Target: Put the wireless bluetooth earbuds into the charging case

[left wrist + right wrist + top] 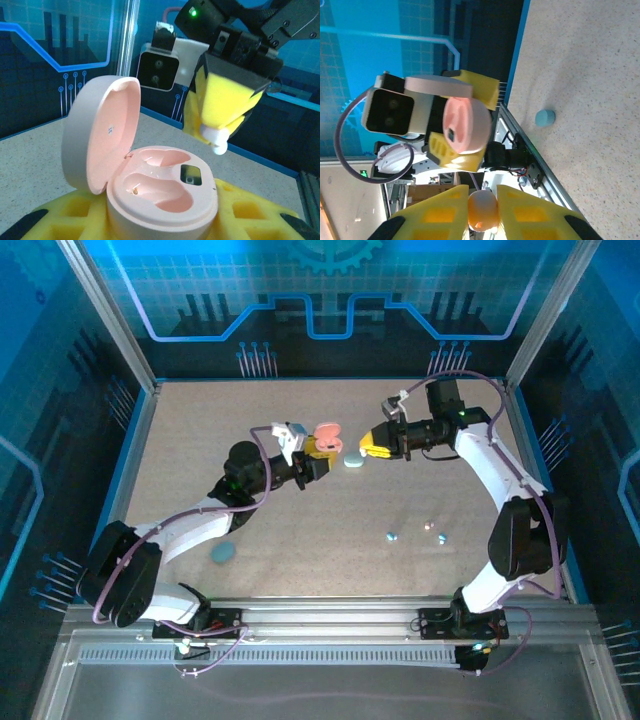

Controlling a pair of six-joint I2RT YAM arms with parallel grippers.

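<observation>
Case [165,195]: pink plastic, smooth, satin-matt, soft sheen inside the lid. Earbud [482,210]: pale plastic, glossy. Finger pads [227,100]: yellow, smooth, matt, with large openings. Table [330,530]: speckled, grainy, matt. Front rail [330,618]: ribbed metal, dull shine.

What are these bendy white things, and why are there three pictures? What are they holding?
They are two robot arms bolted to a table. One picture looks down from above; the other two come from little cameras on each arm's wrist. The left gripper pinches an open pink case. The right gripper pinches a whitish earbud near it. On the table lie a mint case, a blue case and a few tiny earbuds.
</observation>
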